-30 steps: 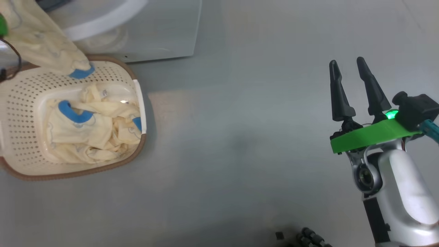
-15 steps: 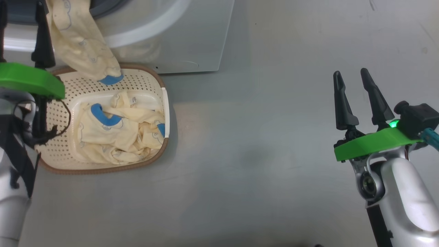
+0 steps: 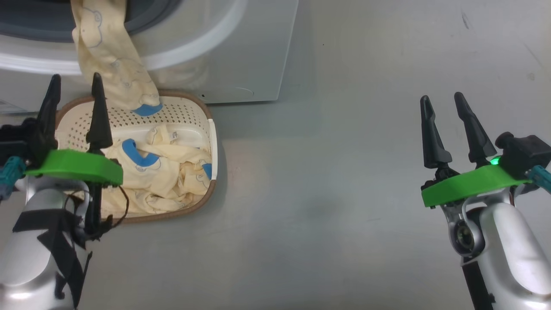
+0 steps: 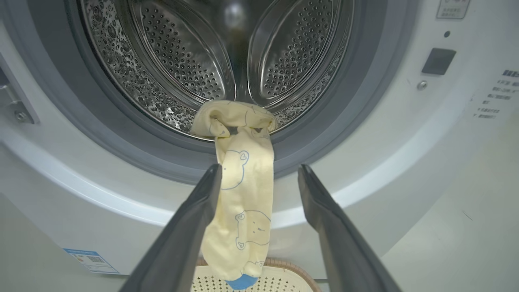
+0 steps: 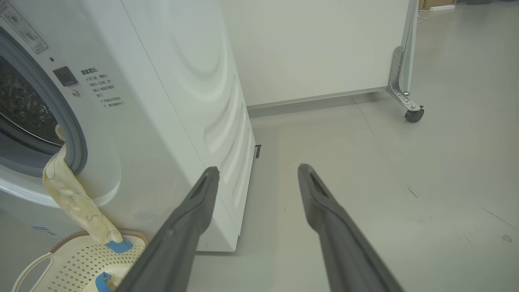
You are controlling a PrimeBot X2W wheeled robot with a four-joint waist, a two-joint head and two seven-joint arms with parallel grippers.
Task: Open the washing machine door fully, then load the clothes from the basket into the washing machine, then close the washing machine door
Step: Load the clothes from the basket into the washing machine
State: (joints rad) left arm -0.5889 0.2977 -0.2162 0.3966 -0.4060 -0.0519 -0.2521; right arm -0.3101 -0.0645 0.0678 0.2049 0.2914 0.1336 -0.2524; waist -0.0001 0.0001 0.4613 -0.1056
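The white washing machine (image 3: 241,56) stands with its steel drum (image 4: 227,52) exposed; its door is out of view. One pale yellow garment (image 4: 239,190) hangs from the drum's lip over the grey seal (image 4: 121,134), its blue cuff (image 3: 147,109) reaching into the basket (image 3: 73,125). More yellow clothes (image 3: 163,176) lie in that basket. My left gripper (image 3: 74,89) is open above the basket's left part, fingers apart, holding nothing. My right gripper (image 3: 441,103) is open over bare floor far to the right.
The machine (image 5: 178,101) has a latch socket (image 4: 438,61) right of the drum and a blue sticker (image 4: 91,259) low on its front. A white panel on castors (image 5: 409,109) stands behind. Grey floor (image 3: 327,181) spreads between basket and right arm.
The camera has shifted, so basket and machine sit further right and lower. My left gripper has drawn back from the drum, open, leaving the garment draped over the seal. The right arm barely moved.
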